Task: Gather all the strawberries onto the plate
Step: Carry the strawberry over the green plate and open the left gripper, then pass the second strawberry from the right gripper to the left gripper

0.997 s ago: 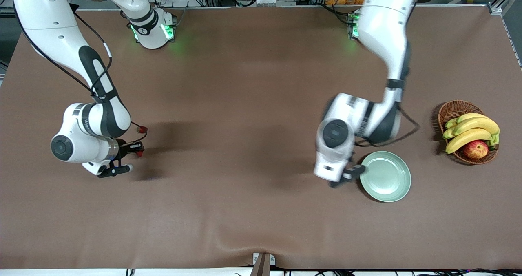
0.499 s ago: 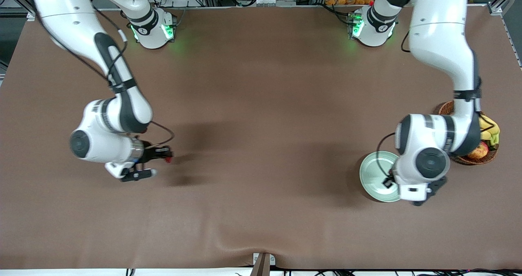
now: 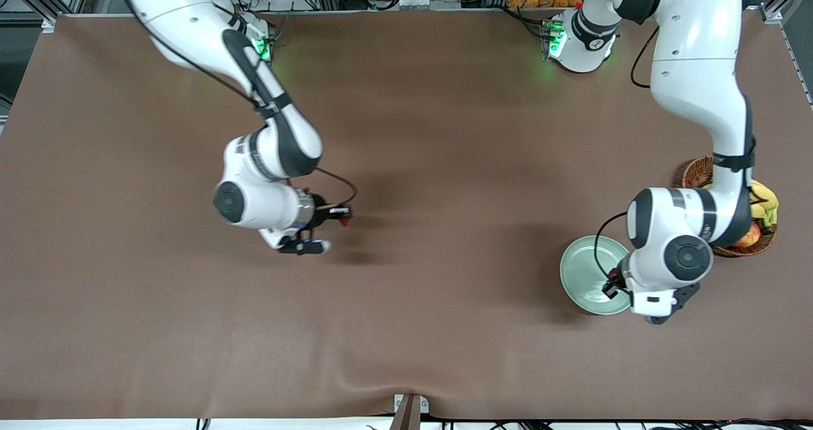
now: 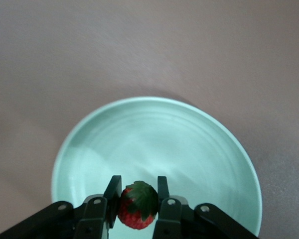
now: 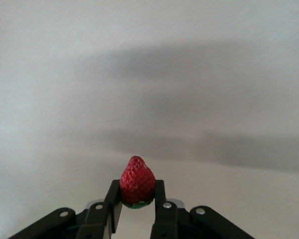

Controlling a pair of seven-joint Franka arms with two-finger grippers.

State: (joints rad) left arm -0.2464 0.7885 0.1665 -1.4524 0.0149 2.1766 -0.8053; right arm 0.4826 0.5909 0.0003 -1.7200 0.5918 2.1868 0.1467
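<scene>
Left tool (image 4: 135,209) is pinched tight on a strawberry (image 4: 137,204), leafy cap showing, and it's hanging right over the mint-green plate (image 4: 199,149), which sits on the brown worktop (image 3: 406,328) toward the left arm's end, just beside the wicker basket (image 3: 698,171). The basket has bananas (image 3: 764,199) and a bit of red apple (image 3: 754,234) peeking out from under the arm, and it's a little farther from the front camera than the plate. Right tool (image 5: 135,201) is clamped on a second strawberry (image 5: 137,181), red tip pointing away from the fingers, and it's up over bare worktop roughly mid-table, well apart from the plate. In the front view that berry is just a small red dot (image 3: 345,221) at the tool tip. Only two berries visible from here, both in the air, none lying in the plate.
</scene>
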